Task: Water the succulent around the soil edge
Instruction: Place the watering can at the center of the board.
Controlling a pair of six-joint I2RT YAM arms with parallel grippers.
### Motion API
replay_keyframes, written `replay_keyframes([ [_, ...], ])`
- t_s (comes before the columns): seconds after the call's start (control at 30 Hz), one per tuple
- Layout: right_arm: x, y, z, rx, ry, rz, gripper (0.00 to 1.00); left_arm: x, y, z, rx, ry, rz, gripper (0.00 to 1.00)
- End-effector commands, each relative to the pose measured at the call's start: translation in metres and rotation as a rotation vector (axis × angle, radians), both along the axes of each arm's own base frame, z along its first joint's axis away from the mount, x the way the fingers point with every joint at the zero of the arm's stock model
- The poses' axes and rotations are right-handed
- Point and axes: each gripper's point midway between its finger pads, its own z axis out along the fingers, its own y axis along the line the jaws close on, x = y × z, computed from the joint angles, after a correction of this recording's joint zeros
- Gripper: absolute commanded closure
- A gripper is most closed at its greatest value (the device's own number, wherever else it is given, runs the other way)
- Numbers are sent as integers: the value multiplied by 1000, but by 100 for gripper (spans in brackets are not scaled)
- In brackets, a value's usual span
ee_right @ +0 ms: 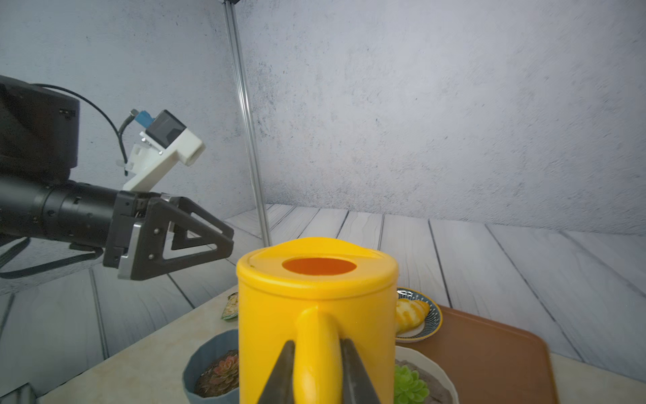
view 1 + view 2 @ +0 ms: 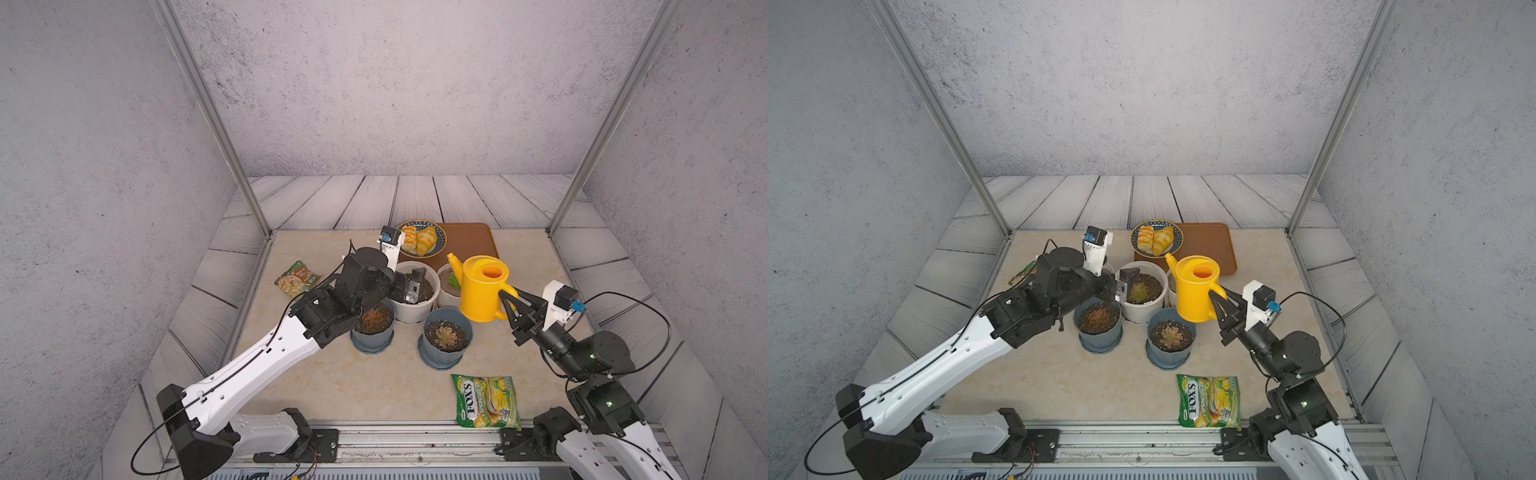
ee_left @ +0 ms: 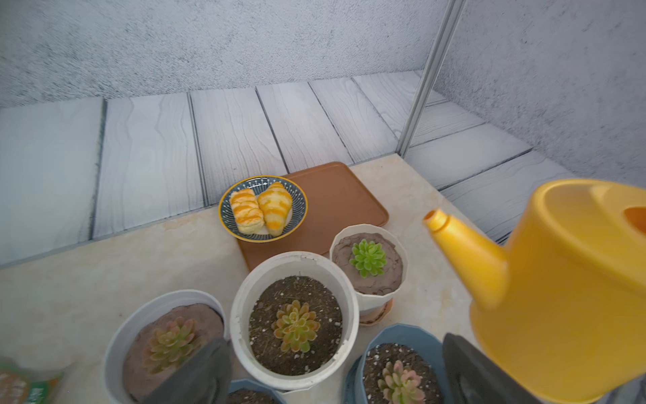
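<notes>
While the left arm stretched in from the near left corner, the left gripper (image 2: 1126,284) hung over the large white pot (image 2: 413,313), its fingers (image 3: 195,374) spread wide and holding nothing; the succulent (image 3: 295,327) in that pot sat in dark soil (four more potted ones crowded round it); just right of the cluster the yellow watering can (image 2: 484,291) was upright, its spout (image 2: 455,268) near the small white pot (image 3: 374,300); the right gripper (image 2: 510,306) was clamped narrowly on the can's handle (image 1: 320,335), the right arm folded up from the near right corner.
</notes>
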Motion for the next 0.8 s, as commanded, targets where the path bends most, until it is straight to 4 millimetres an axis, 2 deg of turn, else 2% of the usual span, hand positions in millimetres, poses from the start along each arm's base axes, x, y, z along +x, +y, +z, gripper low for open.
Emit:
replay_keyframes([
  [0.0, -13, 17, 18, 50, -43, 136, 100, 1, -18, -9, -129, 87, -10, 7],
  [0.1, -15, 21, 17, 65, -47, 172, 100, 8, -35, -14, -171, 133, -26, 17],
  [0.23, -16, 23, 14, 52, -54, 180, 100, 16, -55, -22, -213, 200, -33, 19],
  [0.33, -14, 24, 12, 48, -63, 179, 100, 18, -68, -27, -269, 241, -55, 25],
  [0.6, -4, 33, -3, 14, -40, 191, 100, 21, -83, -24, -381, 276, -78, 45],
  [0.77, 8, 41, -24, -112, 74, 159, 100, 20, -87, -17, -391, 256, -103, 67],
])
